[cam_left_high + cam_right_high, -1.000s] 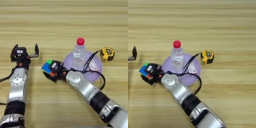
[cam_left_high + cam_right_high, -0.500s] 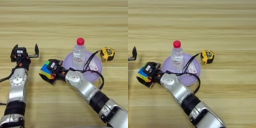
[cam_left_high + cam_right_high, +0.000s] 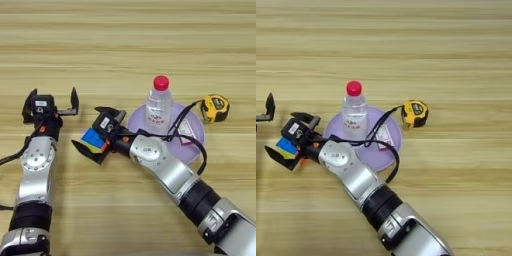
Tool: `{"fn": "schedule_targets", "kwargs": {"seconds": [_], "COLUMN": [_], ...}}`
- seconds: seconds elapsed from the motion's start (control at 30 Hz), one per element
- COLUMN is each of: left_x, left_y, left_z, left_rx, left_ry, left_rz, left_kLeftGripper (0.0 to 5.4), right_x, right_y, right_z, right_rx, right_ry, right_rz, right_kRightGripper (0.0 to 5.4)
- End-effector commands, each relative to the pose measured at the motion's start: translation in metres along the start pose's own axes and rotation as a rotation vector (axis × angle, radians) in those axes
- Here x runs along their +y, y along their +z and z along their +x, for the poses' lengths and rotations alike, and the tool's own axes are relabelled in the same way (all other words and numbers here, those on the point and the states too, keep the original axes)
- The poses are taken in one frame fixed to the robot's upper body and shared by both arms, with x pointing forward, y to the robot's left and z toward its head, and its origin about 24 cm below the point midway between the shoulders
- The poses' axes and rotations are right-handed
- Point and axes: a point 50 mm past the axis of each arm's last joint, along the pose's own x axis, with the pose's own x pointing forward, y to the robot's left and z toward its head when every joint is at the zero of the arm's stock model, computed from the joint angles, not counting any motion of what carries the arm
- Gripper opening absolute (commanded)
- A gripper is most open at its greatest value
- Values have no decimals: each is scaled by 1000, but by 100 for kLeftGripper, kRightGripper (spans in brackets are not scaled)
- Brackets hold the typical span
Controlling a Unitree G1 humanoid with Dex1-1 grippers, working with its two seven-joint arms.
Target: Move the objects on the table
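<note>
A small blue-yellow-orange puzzle cube (image 3: 92, 139) lies on the table (image 3: 125, 50) left of centre. My right gripper (image 3: 94, 130) reaches across to it, and its two black fingers are open on either side of the cube. A clear water bottle (image 3: 159, 106) with a red cap stands upright on a lilac plate (image 3: 194, 146). The yellow-and-black tape measure (image 3: 215, 108) lies just right of the plate, with its black strap looping over the plate. My left gripper (image 3: 52, 102) rests open at the left, a short way from the cube.
My right forearm (image 3: 165, 170) lies across the table in front of the plate. My left arm (image 3: 35, 175) runs down the left side.
My right gripper let go of the cube and rose a little. Its fingers now stand spread around the cube. The left arm has not moved.
</note>
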Motion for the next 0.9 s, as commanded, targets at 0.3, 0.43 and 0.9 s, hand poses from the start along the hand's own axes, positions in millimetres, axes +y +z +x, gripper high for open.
{"fn": "schedule_targets", "kwargs": {"seconds": [0.3,0.43,0.9], "left_x": [-1,-1,-2], "left_y": [0,0,0], "left_z": [-1,-1,-1], "left_rx": [6,7,5], "left_ry": [0,0,3], "left_rz": [8,9,8], "left_kLeftGripper": [540,540,540], "right_x": [20,19,14], "right_y": [2,8,32], "right_z": [2,-5,-57], "right_rx": [-30,-58,-120], "right_ry": [7,2,20], "right_rz": [94,89,169], "right_kRightGripper": [537,537,537]}}
